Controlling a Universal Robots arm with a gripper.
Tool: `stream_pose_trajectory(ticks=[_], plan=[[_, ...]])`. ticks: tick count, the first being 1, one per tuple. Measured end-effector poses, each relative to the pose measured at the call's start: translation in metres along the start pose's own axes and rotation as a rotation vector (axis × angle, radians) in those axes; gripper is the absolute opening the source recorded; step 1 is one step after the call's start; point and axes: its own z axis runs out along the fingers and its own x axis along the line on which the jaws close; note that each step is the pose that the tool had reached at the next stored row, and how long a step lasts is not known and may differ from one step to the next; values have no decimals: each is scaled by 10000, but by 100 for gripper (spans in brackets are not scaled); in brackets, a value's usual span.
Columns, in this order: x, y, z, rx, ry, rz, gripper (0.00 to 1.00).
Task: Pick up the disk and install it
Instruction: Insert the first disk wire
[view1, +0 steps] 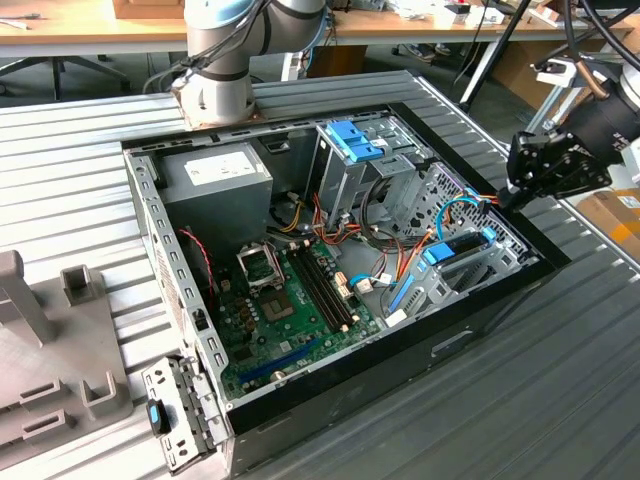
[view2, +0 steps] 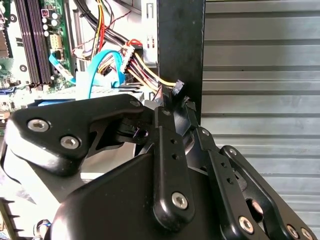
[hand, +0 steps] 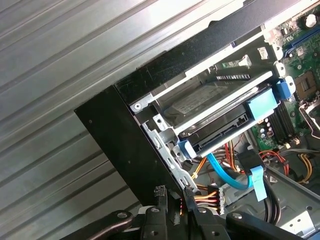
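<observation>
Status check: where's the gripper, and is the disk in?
Gripper at case's edge beside drive bay. Disk sits in bay, blue rails showing. Loose cables between gripper and disk.

The disk (hand: 200, 102) is mostly buried inside the drive cage (hand: 161, 137), so only slivers of it and its blue rails can be made out. The gripper (hand: 174, 200) gets chopped off by the frame edge in both wrist views.

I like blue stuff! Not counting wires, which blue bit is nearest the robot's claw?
The disk with blue rails, in the bay beside the gripper. The blue clip tops the tall cage farther in; the blue latch is at the case's opposite corner.
</observation>
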Motion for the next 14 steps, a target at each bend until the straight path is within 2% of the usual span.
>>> stream_pose_trajectory(ticks=[2, 4, 14], plan=[[7, 25, -6, 7, 0, 0, 26], [-34, 52, -3, 15, 4, -3, 26], [-19, 28, 2, 15, 5, -5, 26]])
